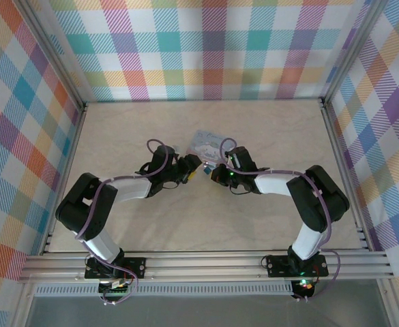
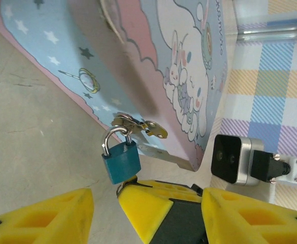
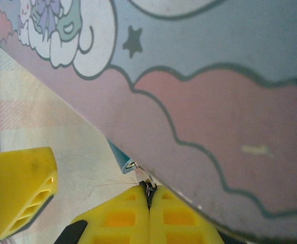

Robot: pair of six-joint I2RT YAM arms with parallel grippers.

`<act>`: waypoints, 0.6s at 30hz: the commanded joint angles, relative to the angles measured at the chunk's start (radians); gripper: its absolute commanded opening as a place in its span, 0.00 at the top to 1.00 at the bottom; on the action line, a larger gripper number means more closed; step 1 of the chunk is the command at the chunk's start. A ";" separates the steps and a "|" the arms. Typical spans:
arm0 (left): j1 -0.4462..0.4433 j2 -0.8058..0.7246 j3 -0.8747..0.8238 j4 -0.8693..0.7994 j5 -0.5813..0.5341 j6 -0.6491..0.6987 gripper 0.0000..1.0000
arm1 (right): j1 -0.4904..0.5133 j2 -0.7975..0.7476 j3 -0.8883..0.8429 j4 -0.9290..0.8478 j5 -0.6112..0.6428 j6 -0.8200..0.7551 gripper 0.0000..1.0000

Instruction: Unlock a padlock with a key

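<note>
Has left gripper (image 1: 193,169) spread wide and empty, fingers flanking the spot. Finds padlock (image 2: 121,161) hanging off box (image 2: 189,61) hasp at centre, shackle toward box, body end toward right gripper (image 3: 149,195) just beside it (the nearer arm). Pinches key (image 3: 142,176) tight there, tip roughly along padlock's long axis. Gets shackle and hasp from left wrist view, key tip from right wrist view.

Left pincer (image 1: 194,168) parted; right pincer (image 3: 149,197) clamped shut.
</note>
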 commanded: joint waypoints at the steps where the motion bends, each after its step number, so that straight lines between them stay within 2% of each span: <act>1: 0.003 -0.004 -0.017 0.075 -0.009 -0.061 0.46 | 0.006 0.000 0.041 -0.033 -0.041 0.098 1.00; 6: -0.007 0.040 -0.016 0.115 0.002 -0.090 0.49 | 0.006 -0.009 0.039 -0.014 -0.060 0.173 1.00; 18: -0.043 0.147 0.025 0.162 0.007 -0.108 0.52 | 0.006 -0.015 0.034 0.014 -0.067 0.213 1.00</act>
